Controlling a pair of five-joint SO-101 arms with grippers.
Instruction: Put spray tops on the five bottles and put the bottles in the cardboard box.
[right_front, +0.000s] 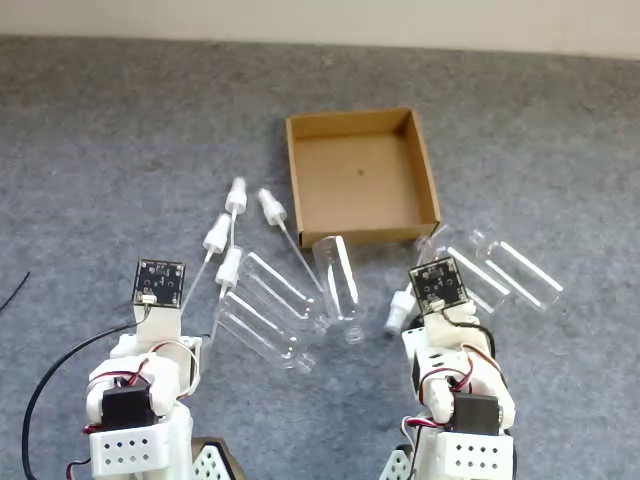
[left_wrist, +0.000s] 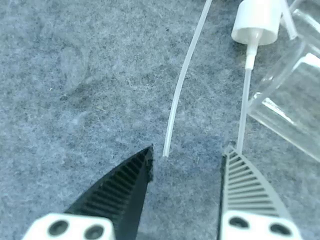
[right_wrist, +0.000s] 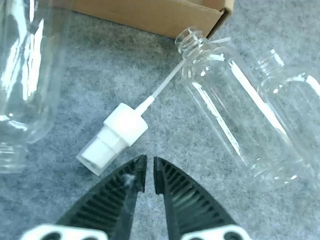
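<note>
An open cardboard box (right_front: 360, 175) sits at the middle back of the grey felt. Several white spray tops with long tubes (right_front: 229, 265) lie left of it, beside two clear bottles (right_front: 275, 285) on their sides. A third bottle (right_front: 337, 275) lies in front of the box and two more (right_front: 470, 270) lie to the right. My left gripper (left_wrist: 189, 157) is open over the felt, with one tube end (left_wrist: 166, 150) between its fingers and a spray top (left_wrist: 256, 20) just ahead. My right gripper (right_wrist: 150, 165) is shut and holds nothing, right behind a spray top (right_wrist: 117, 135) whose tube passes under a bottle neck (right_wrist: 190, 40).
Both arms stand at the near edge, the left arm (right_front: 150, 380) and the right arm (right_front: 455, 390). A black cable (right_front: 40, 390) loops off the left arm. Bare grey felt stretches to the far left and far right.
</note>
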